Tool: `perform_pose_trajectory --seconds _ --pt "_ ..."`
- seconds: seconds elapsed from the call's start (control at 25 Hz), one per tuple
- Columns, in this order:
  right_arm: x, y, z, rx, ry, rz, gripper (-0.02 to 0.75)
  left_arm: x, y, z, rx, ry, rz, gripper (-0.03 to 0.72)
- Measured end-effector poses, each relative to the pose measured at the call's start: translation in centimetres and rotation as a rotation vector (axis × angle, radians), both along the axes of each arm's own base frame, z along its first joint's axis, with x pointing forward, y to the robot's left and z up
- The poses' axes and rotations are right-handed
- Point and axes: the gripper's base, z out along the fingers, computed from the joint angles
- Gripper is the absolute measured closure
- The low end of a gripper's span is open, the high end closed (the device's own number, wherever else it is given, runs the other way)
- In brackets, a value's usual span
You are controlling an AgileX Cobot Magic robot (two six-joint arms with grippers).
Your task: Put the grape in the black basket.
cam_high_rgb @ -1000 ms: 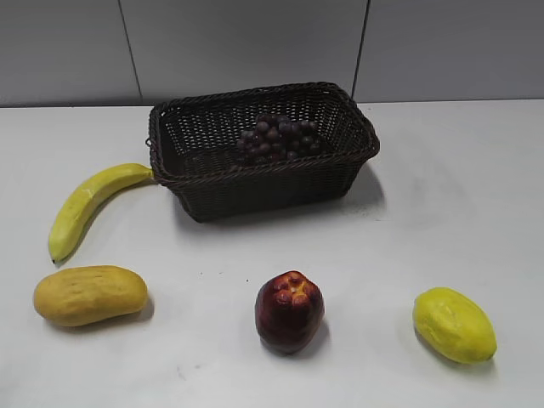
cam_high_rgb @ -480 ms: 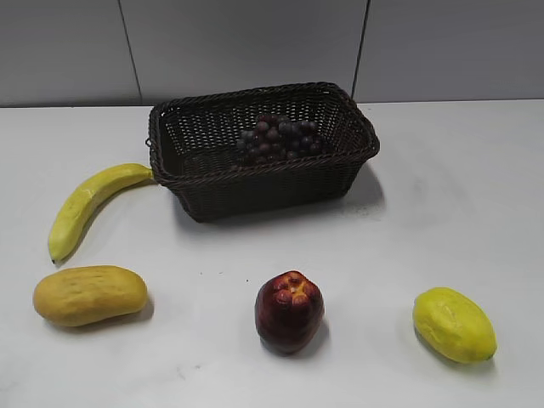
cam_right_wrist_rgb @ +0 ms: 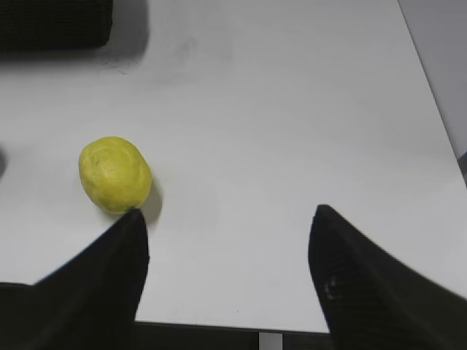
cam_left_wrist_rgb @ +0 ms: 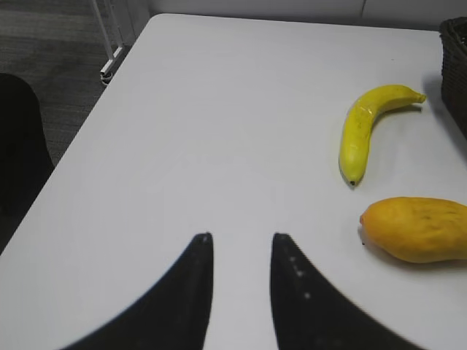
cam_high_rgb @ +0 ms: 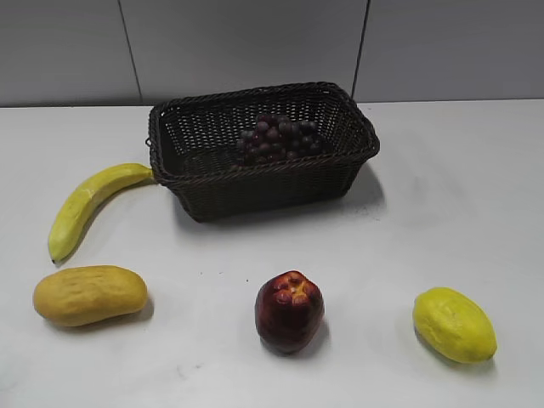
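Note:
The grape (cam_high_rgb: 277, 139), a dark purple-red bunch, lies inside the black basket (cam_high_rgb: 361, 157) at the back middle of the table in the exterior view. Neither gripper shows in the exterior view. My left gripper (cam_left_wrist_rgb: 239, 237) is open and empty above the bare table's left part, well left of the banana; a corner of the basket (cam_left_wrist_rgb: 456, 51) shows at the right edge. My right gripper (cam_right_wrist_rgb: 228, 211) is wide open and empty over the table's front right edge, its left finger close to a yellow fruit. The basket's base (cam_right_wrist_rgb: 55, 22) shows at the top left.
A banana (cam_high_rgb: 85, 204) (cam_left_wrist_rgb: 365, 127) lies left of the basket. An orange-yellow mango (cam_high_rgb: 89, 294) (cam_left_wrist_rgb: 416, 227) is at the front left. A dark red apple (cam_high_rgb: 289, 311) stands front middle. A yellow fruit (cam_high_rgb: 453, 325) (cam_right_wrist_rgb: 114, 173) lies front right.

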Motion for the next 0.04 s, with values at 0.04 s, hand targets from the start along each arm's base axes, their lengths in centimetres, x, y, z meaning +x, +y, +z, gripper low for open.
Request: perform_pose_trajectory --seconds 0.04 --pt "0.00 0.00 0.00 0.000 0.000 0.000 0.219 0.00 0.00 0.00 0.000 0.000 0.000 0.471"
